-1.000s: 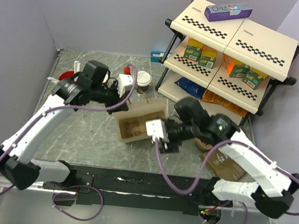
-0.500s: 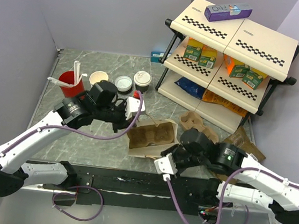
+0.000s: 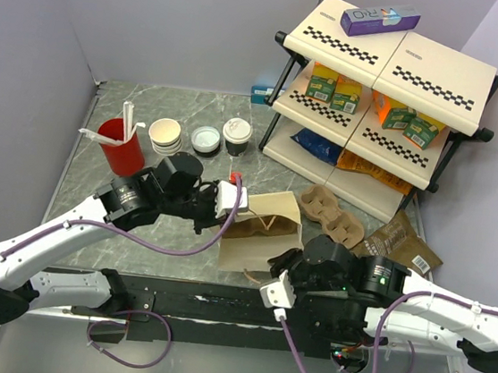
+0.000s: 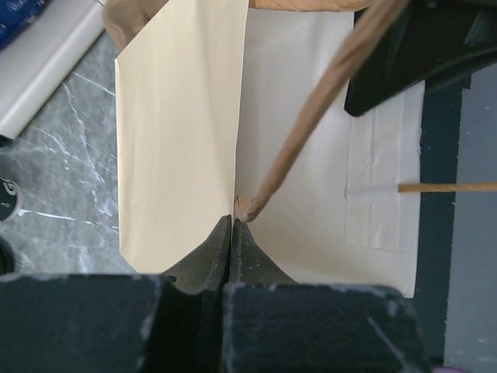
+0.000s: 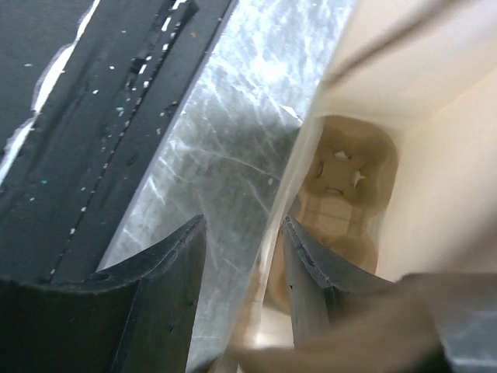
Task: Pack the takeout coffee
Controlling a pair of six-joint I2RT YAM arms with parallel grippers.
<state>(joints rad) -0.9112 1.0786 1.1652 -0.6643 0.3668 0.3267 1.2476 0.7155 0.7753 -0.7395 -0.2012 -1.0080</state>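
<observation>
Our left gripper (image 4: 231, 231) clamps the paper bag (image 3: 256, 246) to steady it. Our right gripper (image 5: 242, 227), half-wide, straddles its near wall, apparently making room for the coffee (image 3: 236, 134).

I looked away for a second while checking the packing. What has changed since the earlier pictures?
Both arms pulled back toward the near edge, dragging the paper bag nearer. The left tool stayed pinched on its rim; the right tool now straddles its near wall. The coffee and shelf stayed put.
</observation>
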